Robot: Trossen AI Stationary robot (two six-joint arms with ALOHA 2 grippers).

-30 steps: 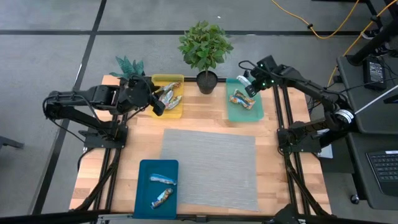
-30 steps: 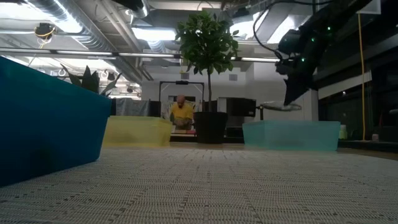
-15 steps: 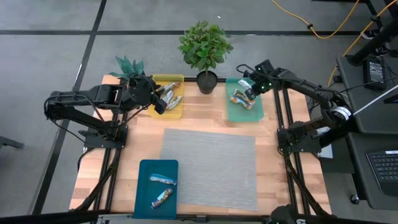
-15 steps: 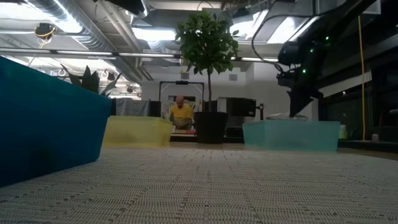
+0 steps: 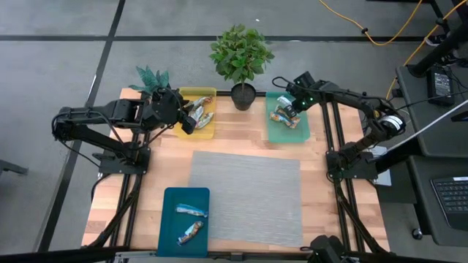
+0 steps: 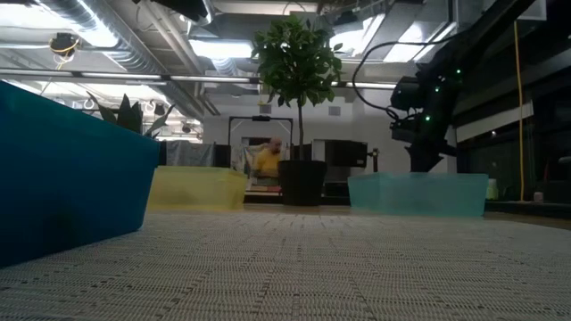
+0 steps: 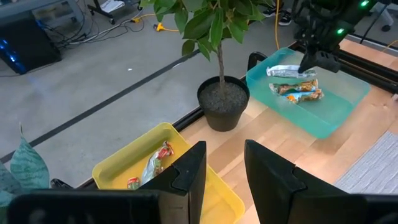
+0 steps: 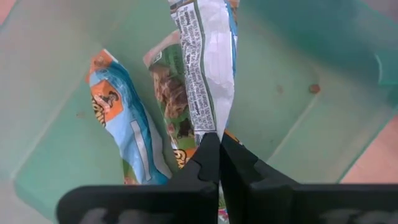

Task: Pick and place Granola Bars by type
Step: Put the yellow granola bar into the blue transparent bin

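While the right gripper (image 8: 219,163) reaches down into the teal tray (image 5: 300,130) at about 1 o'clock on the table, its fingers are pinched tight on the end of a white-backed granola bar (image 8: 205,68). That bar hangs over 2 more bars lying in the tray, a light blue one (image 8: 121,124) and a green one (image 8: 171,93) just beside it. The left gripper (image 7: 221,171) waits above the yellow tray (image 5: 207,131) at about 11 o'clock, its fingers narrowly parted and empty; bars (image 5: 199,114) lie in that tray. Between the 2 trays, at 12 o'clock, stands a potted plant (image 5: 242,57). At about 7 o'clock, the blue tray (image 5: 170,219) holds 2 bars (image 5: 191,221). A grey mat (image 5: 248,197) covers the table's middle.
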